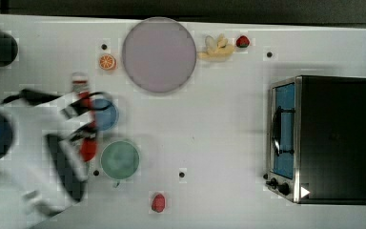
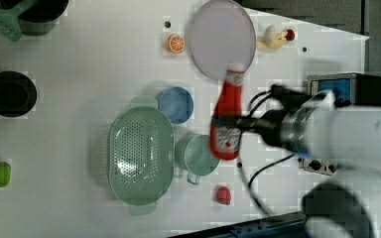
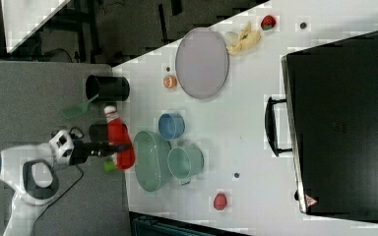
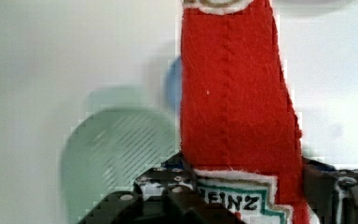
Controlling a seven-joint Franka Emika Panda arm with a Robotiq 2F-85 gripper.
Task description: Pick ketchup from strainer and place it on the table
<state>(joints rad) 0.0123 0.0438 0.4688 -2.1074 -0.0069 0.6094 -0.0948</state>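
My gripper [image 2: 226, 123] is shut on the ketchup [image 2: 228, 106], a red bottle with a white cap and a shield label, and holds it in the air by its lower body. In the wrist view the ketchup [image 4: 233, 93] sits between my dark fingers [image 4: 168, 189], cap end pointing away. The pale green strainer [image 2: 141, 156] rests on the white table [image 2: 79, 124] with nothing in it, to the left view's left of the bottle. In the right view the ketchup [image 3: 118, 140] hangs just left of the strainer [image 3: 152, 160]. In the top view the ketchup [image 1: 86, 119] shows beside the blue bowl.
A blue bowl [image 2: 176, 104] and a green handled cup [image 2: 198, 154] stand beside the strainer. A lilac plate [image 2: 223, 37], an orange slice [image 2: 175, 43], a banana [image 1: 217, 47] and a red fruit [image 2: 222, 195] lie around. A toaster oven [image 1: 324, 138] fills the top view's right.
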